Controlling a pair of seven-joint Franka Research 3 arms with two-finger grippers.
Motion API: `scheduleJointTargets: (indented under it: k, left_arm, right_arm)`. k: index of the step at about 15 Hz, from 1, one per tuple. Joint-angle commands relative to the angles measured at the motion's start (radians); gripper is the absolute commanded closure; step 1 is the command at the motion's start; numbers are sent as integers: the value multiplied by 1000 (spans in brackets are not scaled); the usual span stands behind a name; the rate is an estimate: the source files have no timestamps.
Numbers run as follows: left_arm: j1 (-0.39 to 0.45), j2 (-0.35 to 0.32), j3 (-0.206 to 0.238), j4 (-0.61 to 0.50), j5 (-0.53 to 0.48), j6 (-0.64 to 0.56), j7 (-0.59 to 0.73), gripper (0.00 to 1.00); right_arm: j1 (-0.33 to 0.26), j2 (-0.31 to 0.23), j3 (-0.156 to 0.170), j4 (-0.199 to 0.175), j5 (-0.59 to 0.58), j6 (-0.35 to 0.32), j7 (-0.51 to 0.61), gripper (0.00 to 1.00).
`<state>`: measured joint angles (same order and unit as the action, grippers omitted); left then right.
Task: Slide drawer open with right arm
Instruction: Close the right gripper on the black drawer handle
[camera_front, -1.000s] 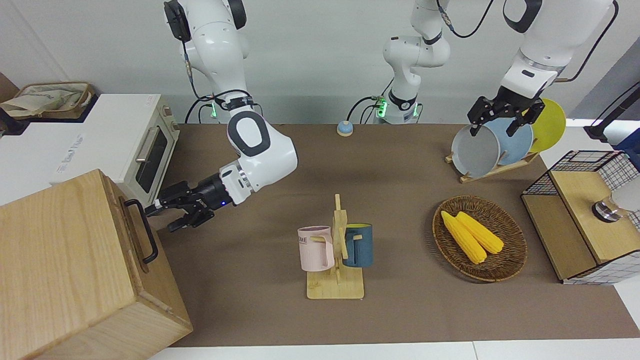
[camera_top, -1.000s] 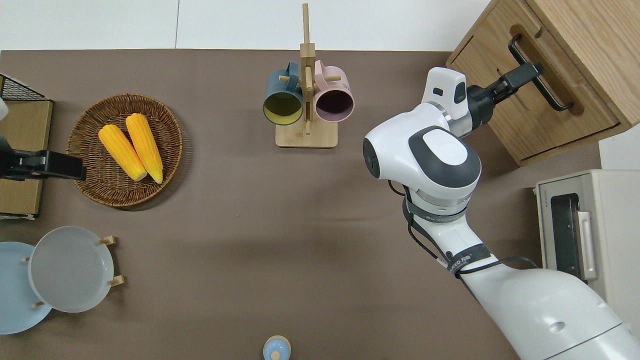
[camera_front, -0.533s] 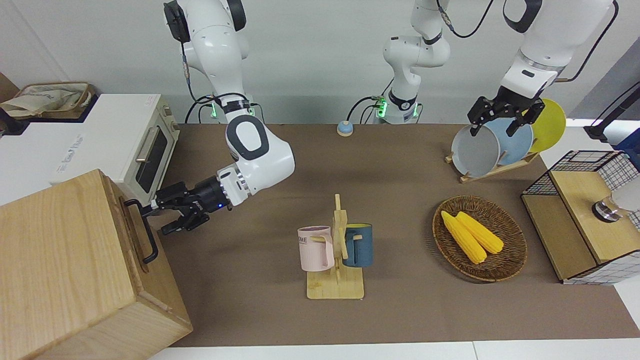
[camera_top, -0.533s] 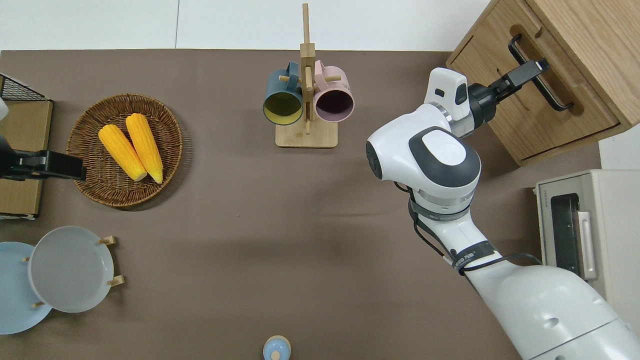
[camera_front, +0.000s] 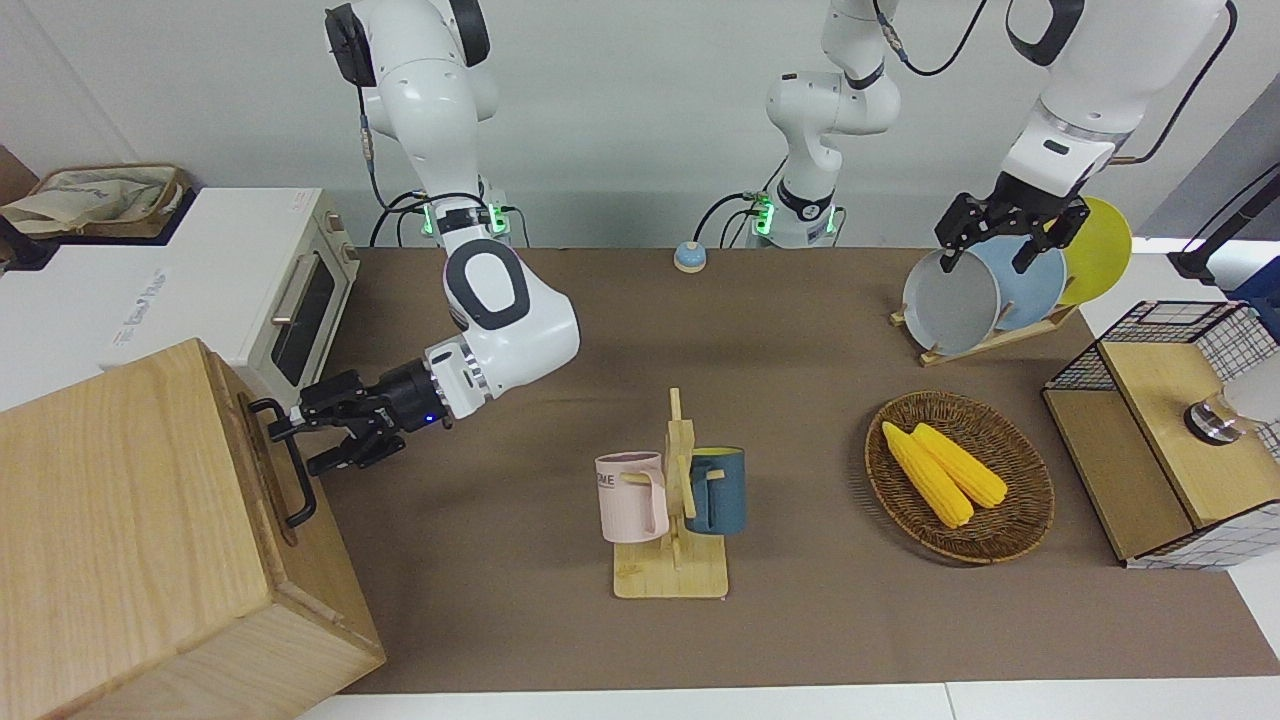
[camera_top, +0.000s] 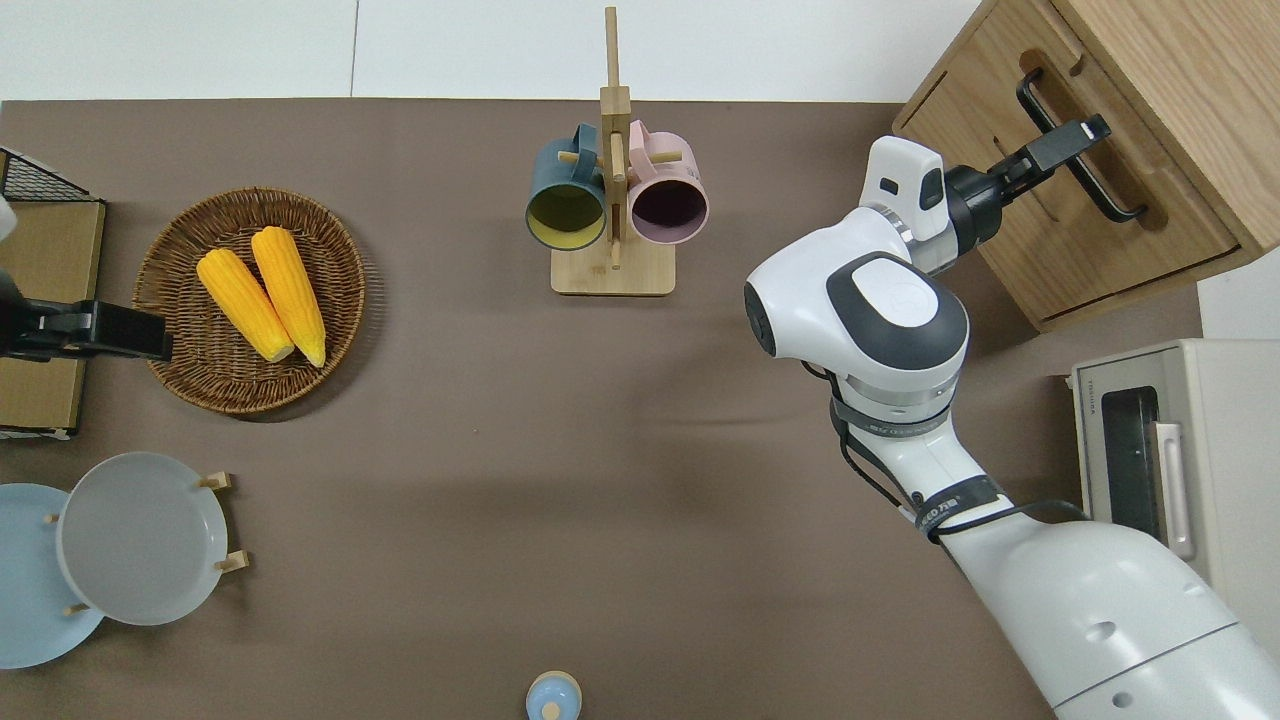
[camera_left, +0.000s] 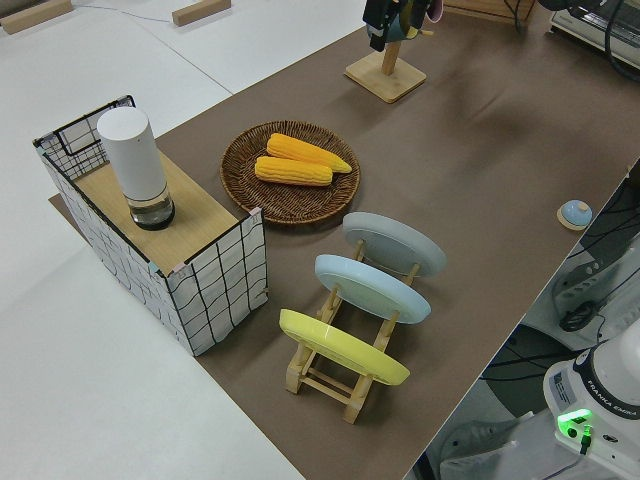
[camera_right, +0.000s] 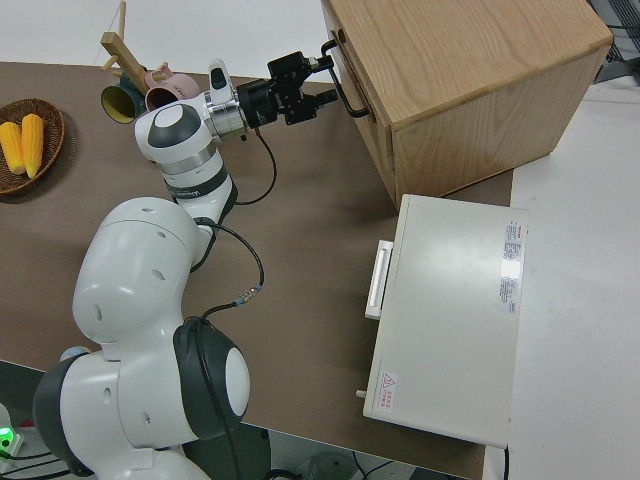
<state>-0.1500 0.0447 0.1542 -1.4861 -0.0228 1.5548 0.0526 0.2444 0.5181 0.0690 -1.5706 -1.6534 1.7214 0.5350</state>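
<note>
The pale-wood drawer (camera_front: 268, 478) (camera_top: 1170, 220) is at the top of a big wooden cabinet (camera_front: 120, 520) at the right arm's end of the table, its front flush with the cabinet. Its black bar handle (camera_front: 297, 492) (camera_top: 1102, 186) (camera_right: 349, 93) runs across the drawer front. My right gripper (camera_front: 297, 443) (camera_top: 1078, 136) (camera_right: 327, 80) is at the middle of the handle. It is open, with one finger on each side of the bar. The left arm is parked, its gripper (camera_front: 988, 250) open.
A white toaster oven (camera_front: 290, 300) stands beside the cabinet, nearer the robots. A mug rack (camera_front: 672, 500) stands mid-table. Toward the left arm's end are a wicker basket with corn (camera_front: 1010, 520), a plate rack (camera_front: 985, 345) and a wire-grid box (camera_front: 1150, 440).
My right gripper has moved toward the cabinet and up to the handle; its fingers now straddle the bar. The drawer and the left arm have not moved.
</note>
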Motion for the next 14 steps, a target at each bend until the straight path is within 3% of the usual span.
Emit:
scheduleJointTargets:
  k: [1,2,4,9,14]
  left_arm:
    - [-17,12,16,20,14,1,6,2]
    - [-17,12,16,20,15,1,6,2]
    - [-17,12,16,20,15,1,6,2]
    - [-17,12,16,20,14,1,6,5]
    - [-17,12,16,20,14,1,6,2]
  right_arm:
    - [-16,-1,9,-13,-40,4,17,616]
    - [-14,0,9,-14,-39,1,17,779]
    - [-14,-1,9,-22,-39,-3,17,948]
    - [1,-1,9,-42,-42,-14,25,1000]
    - [45,-4,9,-57,-39,-89,31,1000]
